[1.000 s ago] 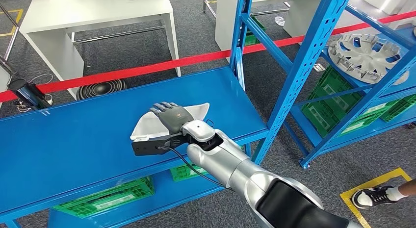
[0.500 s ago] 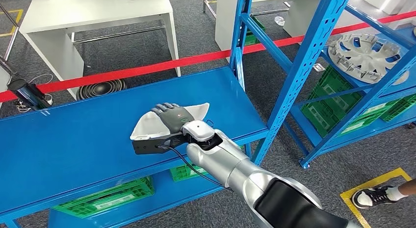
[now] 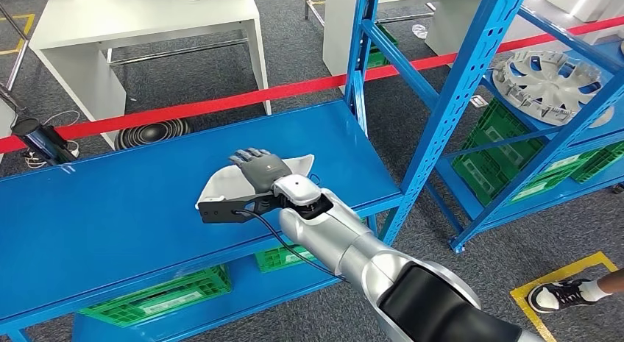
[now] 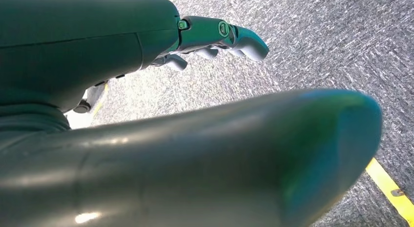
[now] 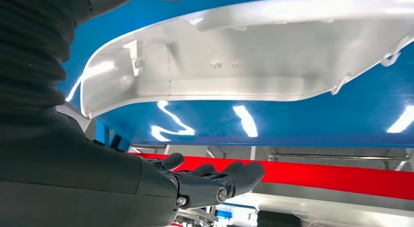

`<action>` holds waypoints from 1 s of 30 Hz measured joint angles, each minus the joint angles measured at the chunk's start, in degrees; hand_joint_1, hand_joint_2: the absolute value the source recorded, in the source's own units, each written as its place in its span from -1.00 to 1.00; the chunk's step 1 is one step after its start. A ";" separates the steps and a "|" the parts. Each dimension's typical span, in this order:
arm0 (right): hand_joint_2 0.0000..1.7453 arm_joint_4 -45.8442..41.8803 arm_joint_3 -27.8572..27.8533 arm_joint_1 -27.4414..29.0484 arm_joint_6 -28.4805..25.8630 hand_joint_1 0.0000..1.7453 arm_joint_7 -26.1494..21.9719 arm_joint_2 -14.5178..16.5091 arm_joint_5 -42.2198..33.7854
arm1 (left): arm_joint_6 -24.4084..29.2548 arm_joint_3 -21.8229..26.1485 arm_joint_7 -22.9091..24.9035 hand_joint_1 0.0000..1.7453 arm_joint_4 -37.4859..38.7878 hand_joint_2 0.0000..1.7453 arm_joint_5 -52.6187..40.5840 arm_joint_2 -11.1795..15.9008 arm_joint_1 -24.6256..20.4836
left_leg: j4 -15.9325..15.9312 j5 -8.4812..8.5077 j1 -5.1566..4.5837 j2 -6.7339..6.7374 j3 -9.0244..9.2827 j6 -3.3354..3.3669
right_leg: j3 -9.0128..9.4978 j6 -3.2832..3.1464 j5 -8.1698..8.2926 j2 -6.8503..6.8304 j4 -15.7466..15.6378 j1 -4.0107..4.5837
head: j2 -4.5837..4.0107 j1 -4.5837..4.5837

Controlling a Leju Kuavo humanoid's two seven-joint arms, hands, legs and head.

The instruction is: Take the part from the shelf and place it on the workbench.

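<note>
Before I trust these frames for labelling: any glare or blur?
Right wrist view: bright streaks of glare on the blue shelf beneath the white part. Left wrist view: left hand sharp, dark foreground cover blurred. Head view: evenly lit, sharp.

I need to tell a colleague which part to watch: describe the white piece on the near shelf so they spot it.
On the top of the near blue metal shelf, under the robot's right hand, lies a white curved plastic shell. It is the one pale, hollow, pointed item on that deck.
</note>
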 joint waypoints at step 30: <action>1.00 3.91 -7.06 1.39 2.07 1.00 0.77 -0.45 -3.35 | -1.22 -2.83 -0.26 -1.00 -0.15 -1.00 -1.13 -0.13 -0.89 | 0.00 0.00 0.00 0.00 0.03 0.00 | 0.00 -0.01 0.00 0.00 0.00 0.00 | 0.00 0.00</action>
